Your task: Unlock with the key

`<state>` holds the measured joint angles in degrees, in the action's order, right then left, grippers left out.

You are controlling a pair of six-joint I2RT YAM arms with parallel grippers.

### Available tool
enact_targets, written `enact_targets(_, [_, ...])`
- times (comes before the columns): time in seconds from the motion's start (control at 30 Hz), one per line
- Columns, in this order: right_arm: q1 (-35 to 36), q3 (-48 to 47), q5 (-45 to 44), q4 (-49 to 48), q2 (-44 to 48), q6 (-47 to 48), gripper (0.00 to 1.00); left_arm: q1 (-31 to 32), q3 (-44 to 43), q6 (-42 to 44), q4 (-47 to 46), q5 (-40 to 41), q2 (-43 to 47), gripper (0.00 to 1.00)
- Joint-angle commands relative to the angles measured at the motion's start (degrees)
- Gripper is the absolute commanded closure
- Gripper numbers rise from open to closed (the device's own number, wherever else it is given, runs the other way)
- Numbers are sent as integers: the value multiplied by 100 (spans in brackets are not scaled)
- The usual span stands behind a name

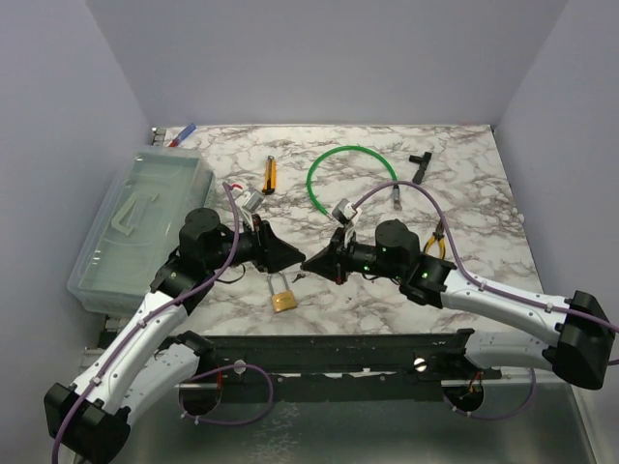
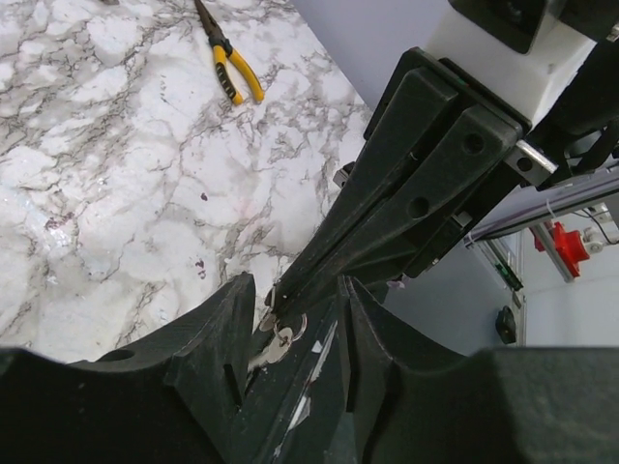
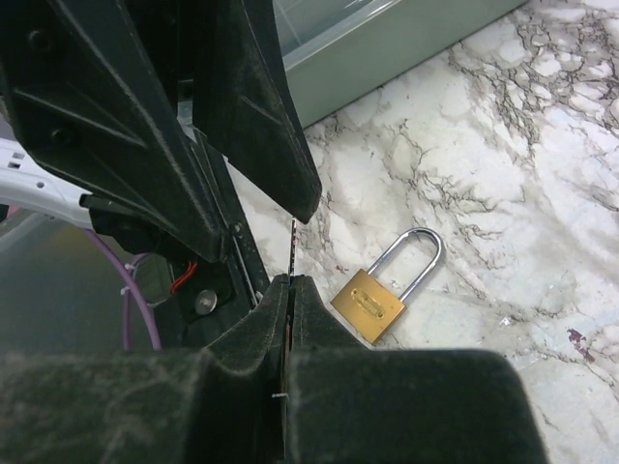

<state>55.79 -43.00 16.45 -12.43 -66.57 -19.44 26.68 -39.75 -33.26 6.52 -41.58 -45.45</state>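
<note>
The small silvery key (image 3: 292, 249) stands edge-on out of the tips of my right gripper (image 3: 291, 282), which is shut on it. In the left wrist view the key (image 2: 271, 346) and its ring hang from the right gripper's fingers (image 2: 406, 193), between the two fingers of my left gripper (image 2: 295, 290). Those left jaws stand apart on either side of the key, with a gap showing. Both grippers meet tip to tip above the table, left gripper (image 1: 288, 256) facing right gripper (image 1: 309, 261). The brass padlock (image 3: 369, 304) lies flat on the marble just below them (image 1: 282, 301), shackle closed.
A clear plastic box (image 1: 135, 227) sits at the left. A green cable loop (image 1: 334, 164), a yellow-black knife (image 1: 270, 175) and a black T-shaped tool (image 1: 421, 162) lie farther back. Yellow-handled pliers (image 1: 435, 242) lie behind the right arm.
</note>
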Motion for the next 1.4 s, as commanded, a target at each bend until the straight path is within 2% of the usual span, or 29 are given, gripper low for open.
enact_targets(0.0, [31,-54,212,-215,187,7,100,-22,117,-105,-295,-263,-14,58])
enact_targets(0.13, [29,-56,256,-246,197,-9,100,-20,195,-228,-467,-294,-8,69])
enact_targets(0.4, [31,-24,375,-375,164,-45,100,-9,385,-488,-918,-317,-13,74])
enact_targets(0.47, [28,-23,416,-409,153,-61,100,-13,412,-555,-1000,-308,-16,85])
enact_targets(0.53, [36,-5,438,-456,154,-81,100,-13,430,-616,-1056,-279,-20,100])
enact_targets(0.7, [28,50,272,-477,206,-193,99,-13,472,-745,-1150,-152,16,100])
enact_targets(0.77, [30,60,155,-424,257,-222,90,-12,464,-776,-1150,-34,41,100])
enact_targets(0.87, [29,92,-31,-343,374,-250,62,-9,434,-795,-1150,146,75,100])
enact_targets(1.1, [33,284,-580,-14,863,-234,36,-20,257,-772,-1088,416,30,100])
enact_targets(1.23, [31,231,-982,293,989,-201,30,-14,172,-890,-970,806,-61,100])
enact_targets(1.37, [36,-125,-1417,737,664,-125,29,-12,-59,-1155,-361,1884,-237,100])
